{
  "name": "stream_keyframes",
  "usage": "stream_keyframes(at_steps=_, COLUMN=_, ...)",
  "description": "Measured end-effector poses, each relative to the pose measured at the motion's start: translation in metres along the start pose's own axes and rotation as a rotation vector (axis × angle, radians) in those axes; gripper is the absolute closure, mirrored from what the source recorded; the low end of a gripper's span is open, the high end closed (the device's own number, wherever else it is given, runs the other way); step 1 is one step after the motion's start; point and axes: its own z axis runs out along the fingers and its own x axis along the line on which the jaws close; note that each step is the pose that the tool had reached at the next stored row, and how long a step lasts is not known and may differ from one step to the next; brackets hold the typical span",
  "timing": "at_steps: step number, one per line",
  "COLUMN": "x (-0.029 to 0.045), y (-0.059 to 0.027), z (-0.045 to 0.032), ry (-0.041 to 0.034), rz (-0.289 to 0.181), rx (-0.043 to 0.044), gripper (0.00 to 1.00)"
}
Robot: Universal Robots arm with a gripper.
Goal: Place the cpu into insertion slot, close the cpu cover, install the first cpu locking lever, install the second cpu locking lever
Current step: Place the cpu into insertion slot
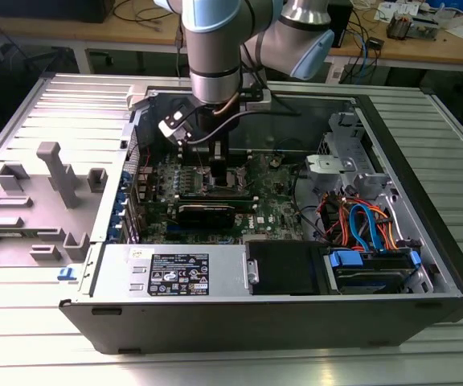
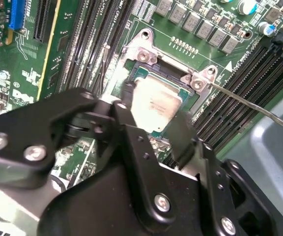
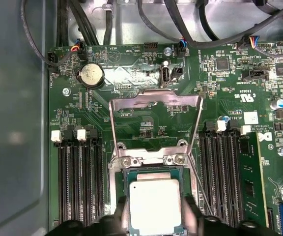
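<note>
Step one, seating: my gripper (image 3: 155,219) is half open, closing around the chip (image 2: 157,104) in the socket (image 3: 125,196), 11 o'clock inside the case (image 1: 296,330) in the exterior view. Cover (image 3: 156,101) open. Letting go probably needs the chip level.

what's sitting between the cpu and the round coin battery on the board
The open cpu cover, a hinged metal frame, lies between the cpu and the coin battery, green board showing through its cut-out, in the first wrist view.
</note>
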Motion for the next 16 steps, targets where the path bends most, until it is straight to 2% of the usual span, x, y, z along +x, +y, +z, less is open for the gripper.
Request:
stream_keyframes(at_steps=1, x=0.0, y=0.0001, z=-0.0002, ry=0.0001, rz=0.001, rx=0.0, gripper=0.54)
stream_keyframes(at_steps=2, x=0.0, y=0.0001, z=-0.0004, ry=0.0002, rz=0.001, rx=0.0001, gripper=0.54)
stream_keyframes(at_steps=4, x=0.0, y=0.0001, z=-0.0008, ry=0.0, rz=0.002, rx=0.0006, gripper=0.65)
stream_keyframes(at_steps=5, x=0.0, y=0.0001, z=-0.0008, ry=-0.0001, rz=0.002, rx=0.0006, gripper=0.78)
stream_keyframes(at_steps=7, x=-0.0001, y=0.0001, z=-0.0008, ry=-0.0002, rz=0.002, rx=0.0007, gripper=0.89)
stream_keyframes(at_steps=16, x=-0.0001, y=0.0001, z=-0.0008, ry=-0.0004, rz=0.005, rx=0.0009, gripper=0.89)
